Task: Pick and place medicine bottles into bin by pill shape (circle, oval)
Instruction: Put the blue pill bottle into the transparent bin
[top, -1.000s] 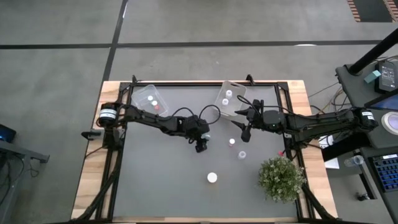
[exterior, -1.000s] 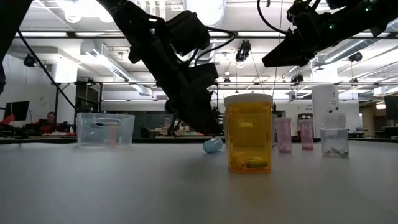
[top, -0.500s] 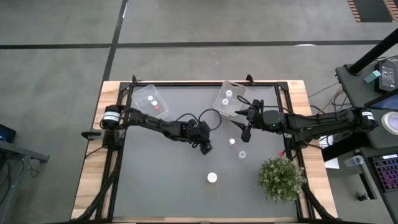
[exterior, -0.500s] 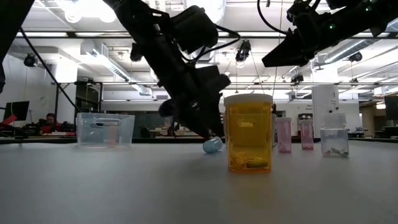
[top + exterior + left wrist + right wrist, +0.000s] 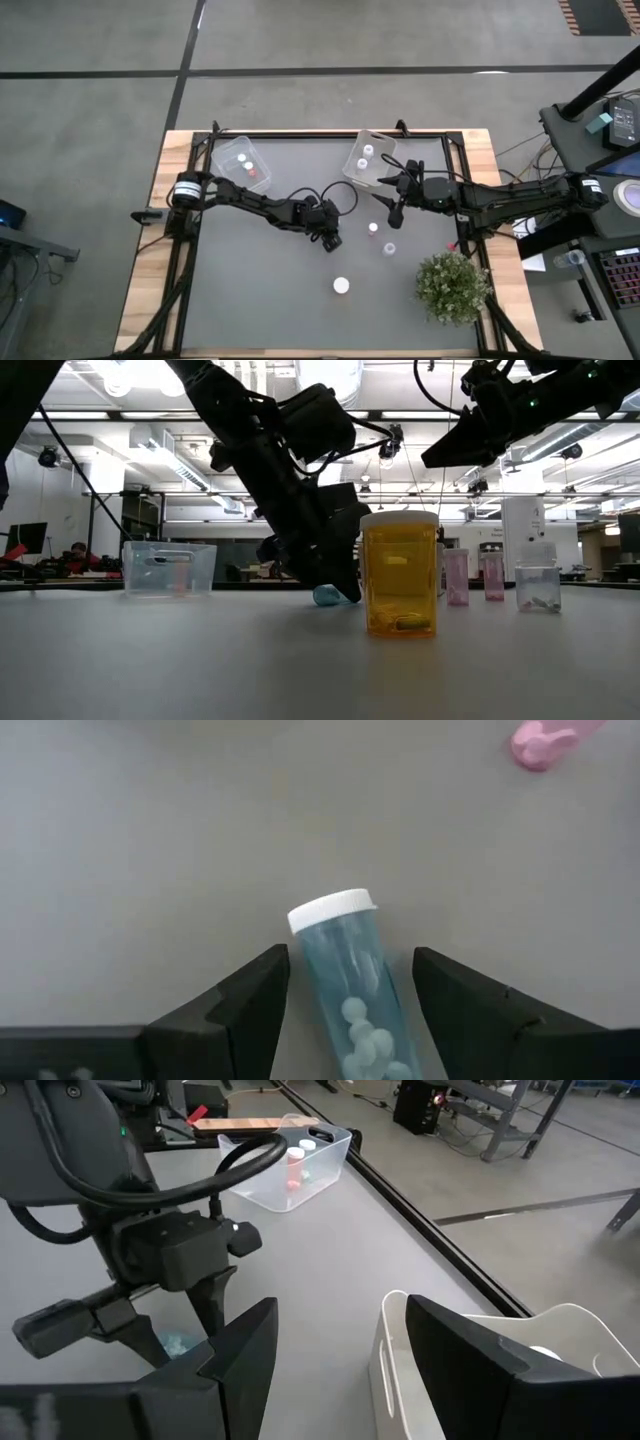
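Beside blue bottle (image 5: 355,988), pink bottle (image 5: 540,742)

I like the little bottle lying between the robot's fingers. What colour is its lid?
White. The bottle itself is clear pale blue with pale round pills inside; the left wrist view shows its lid best.

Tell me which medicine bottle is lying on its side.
The pale blue, white-capped bottle between the left gripper fingers; the amber one stands upright.
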Robot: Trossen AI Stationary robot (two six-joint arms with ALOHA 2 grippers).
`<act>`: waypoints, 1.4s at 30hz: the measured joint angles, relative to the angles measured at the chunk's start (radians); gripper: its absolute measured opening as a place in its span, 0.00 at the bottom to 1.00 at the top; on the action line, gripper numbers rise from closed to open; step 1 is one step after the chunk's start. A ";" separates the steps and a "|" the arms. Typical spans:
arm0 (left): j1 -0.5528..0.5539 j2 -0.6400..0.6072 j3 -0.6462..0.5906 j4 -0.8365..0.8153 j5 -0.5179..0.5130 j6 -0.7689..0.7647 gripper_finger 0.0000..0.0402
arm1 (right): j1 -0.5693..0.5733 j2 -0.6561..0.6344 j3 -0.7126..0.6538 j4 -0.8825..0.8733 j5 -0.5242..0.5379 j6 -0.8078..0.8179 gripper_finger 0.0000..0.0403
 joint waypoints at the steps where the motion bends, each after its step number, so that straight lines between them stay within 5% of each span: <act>1: 0.000 0.000 -0.001 0.000 -0.001 0.002 0.50 | 0.000 0.000 0.000 0.000 0.000 0.000 0.53; 14: 0.002 -0.002 -0.006 -0.013 -0.008 0.024 0.19 | 0.000 0.000 0.000 0.001 0.000 0.000 0.53; 22: -0.001 -0.094 -0.013 0.003 -0.022 0.171 0.21 | 0.000 0.000 0.000 0.006 0.000 -0.001 0.53; 32: -0.020 -0.379 -0.152 0.352 -0.007 0.443 0.21 | 0.001 0.005 0.000 0.106 -0.159 -0.046 0.53; 42: -0.020 -0.559 -0.410 0.854 0.084 0.467 0.21 | 0.022 0.209 -0.005 0.467 -0.254 -0.088 0.53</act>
